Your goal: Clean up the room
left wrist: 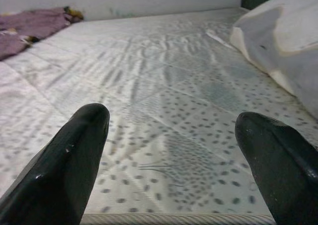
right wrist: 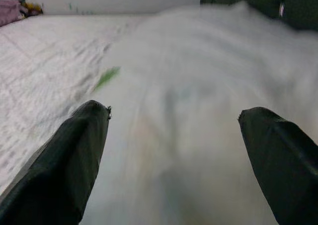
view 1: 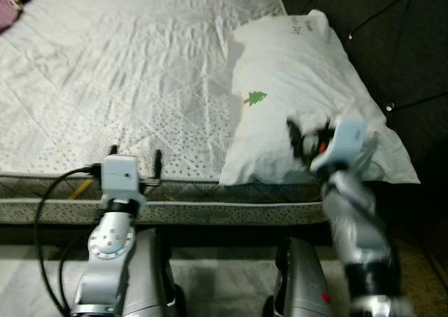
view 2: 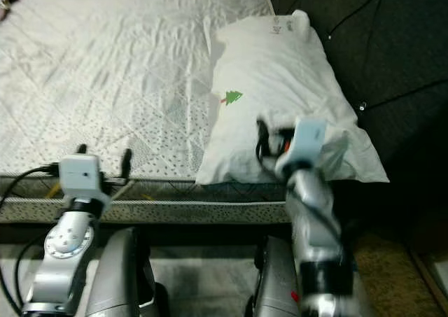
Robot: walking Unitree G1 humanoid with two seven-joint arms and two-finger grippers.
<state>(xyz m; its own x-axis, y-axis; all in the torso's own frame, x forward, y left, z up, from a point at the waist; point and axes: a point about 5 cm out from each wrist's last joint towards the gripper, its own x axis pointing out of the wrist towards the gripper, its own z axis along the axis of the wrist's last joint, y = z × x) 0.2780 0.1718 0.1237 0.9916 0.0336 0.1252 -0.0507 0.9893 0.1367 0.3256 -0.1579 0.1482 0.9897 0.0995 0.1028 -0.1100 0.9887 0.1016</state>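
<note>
A white pillow (view 1: 301, 86) with a small green tree print lies on the right side of the bed, against the dark headboard. My right gripper (view 1: 308, 141) hovers over the pillow's near corner, blurred; in the right wrist view its fingers (right wrist: 64, 160) are spread wide with the pillow (right wrist: 189, 111) between and beyond them, open. My left gripper (view 1: 135, 157) is held over the mattress's near edge, open with nothing in it; its fingertips (left wrist: 74, 155) frame the dotted sheet (left wrist: 174, 111).
The bed's white quilted cover (view 1: 126, 72) stretches left and back. A purple cloth (left wrist: 30, 29) lies bunched at the far corner by the wall. A dark tufted headboard (view 1: 378, 30) stands to the right. The bed's side rail (view 1: 210, 208) runs just before my arms.
</note>
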